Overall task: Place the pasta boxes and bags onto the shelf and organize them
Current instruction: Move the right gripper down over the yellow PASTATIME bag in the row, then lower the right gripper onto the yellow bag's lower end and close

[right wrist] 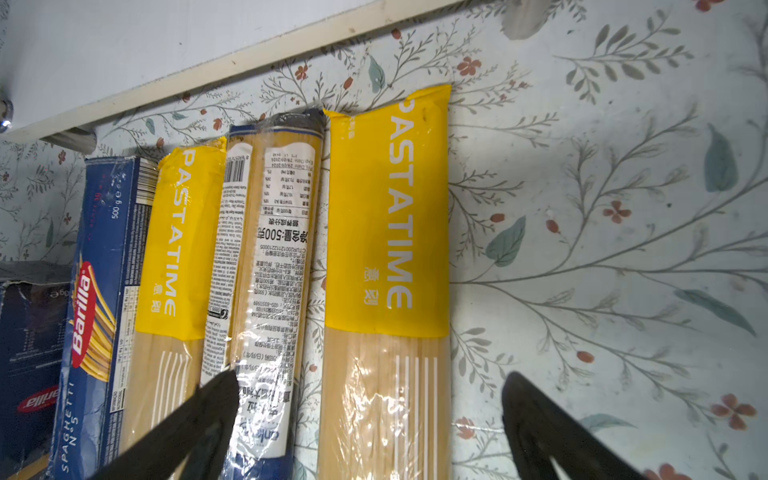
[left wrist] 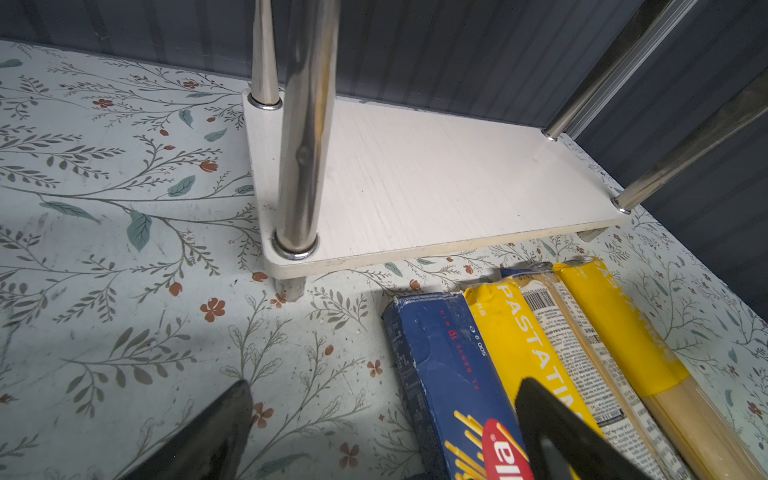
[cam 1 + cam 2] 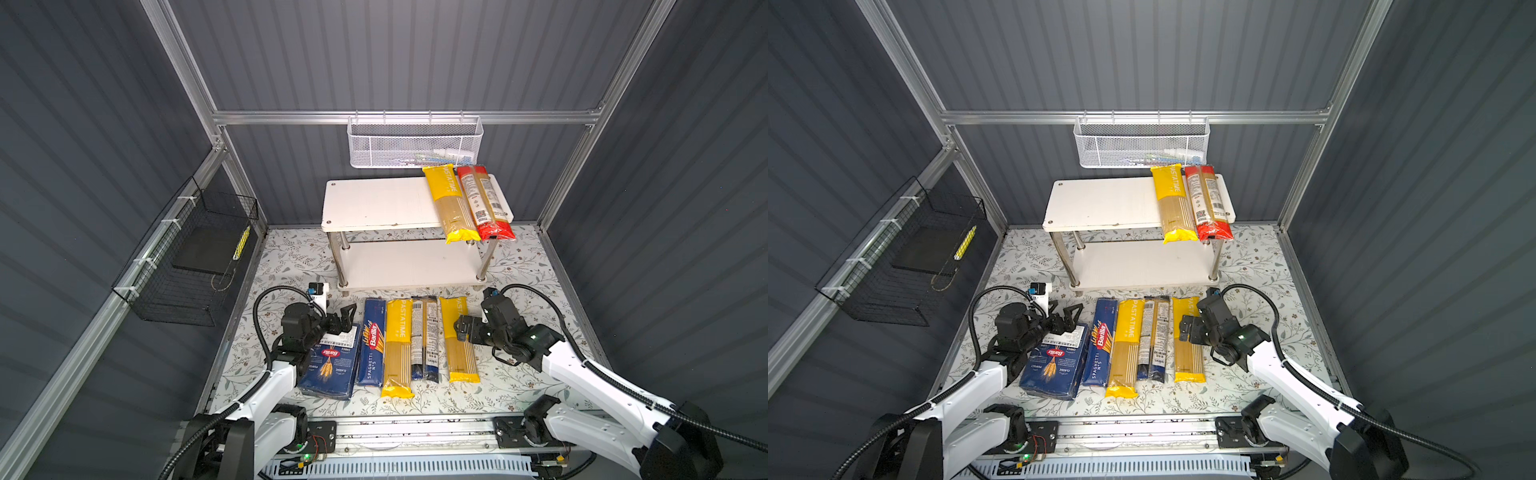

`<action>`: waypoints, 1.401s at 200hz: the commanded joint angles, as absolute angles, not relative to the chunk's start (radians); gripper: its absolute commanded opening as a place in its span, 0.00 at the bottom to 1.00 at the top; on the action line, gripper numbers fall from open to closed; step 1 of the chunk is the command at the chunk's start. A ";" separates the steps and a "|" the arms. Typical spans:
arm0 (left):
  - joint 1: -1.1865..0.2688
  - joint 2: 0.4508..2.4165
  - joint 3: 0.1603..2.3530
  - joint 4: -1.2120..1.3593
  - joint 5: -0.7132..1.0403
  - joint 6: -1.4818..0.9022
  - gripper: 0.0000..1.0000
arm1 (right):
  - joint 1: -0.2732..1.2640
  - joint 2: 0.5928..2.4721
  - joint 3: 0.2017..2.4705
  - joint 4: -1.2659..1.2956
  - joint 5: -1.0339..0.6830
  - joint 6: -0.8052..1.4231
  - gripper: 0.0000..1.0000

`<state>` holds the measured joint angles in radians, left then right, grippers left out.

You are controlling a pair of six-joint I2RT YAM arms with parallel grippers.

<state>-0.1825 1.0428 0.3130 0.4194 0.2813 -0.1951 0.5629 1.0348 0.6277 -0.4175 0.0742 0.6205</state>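
Yellow bag (image 3: pixel 450 203) and red bag (image 3: pixel 485 202) lie on the shelf (image 3: pixel 374 203) top, right of centre; the other pasta lines the mat (image 3: pixel 519 291) below. Right gripper (image 3: pixel 460 328), jaws apart, straddles the rightmost bag (image 3: pixel 459 357), seemingly to lift it; left gripper (image 3: pixel 347 318) gapes over the wide box (image 3: pixel 330 370).

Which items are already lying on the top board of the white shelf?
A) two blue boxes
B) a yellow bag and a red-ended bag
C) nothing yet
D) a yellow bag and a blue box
B: in a top view, a yellow PASTATIME bag and a red-ended bag lie side by side at one end of the shelf top board.
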 commanded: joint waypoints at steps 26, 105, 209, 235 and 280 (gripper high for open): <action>-0.187 1.032 0.330 0.418 0.284 -0.192 1.00 | 0.567 1.154 0.656 -0.412 0.023 0.603 0.99; -0.187 1.036 0.333 0.417 0.285 -0.192 1.00 | 0.599 1.360 0.734 -0.468 0.048 0.585 0.99; -0.187 1.040 0.333 0.421 0.290 -0.192 1.00 | 0.638 1.503 0.767 -0.491 0.135 0.581 0.99; -0.187 1.039 0.333 0.420 0.286 -0.192 0.99 | 0.647 1.538 0.764 -0.484 0.140 0.585 0.99; -0.188 1.036 0.331 0.419 0.279 -0.193 1.00 | 0.653 1.552 0.758 -0.472 0.153 0.598 0.99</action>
<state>-0.1829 1.0431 0.3130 0.4194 0.2813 -0.1951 0.6491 1.5272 0.7643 -0.4606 0.1356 0.5808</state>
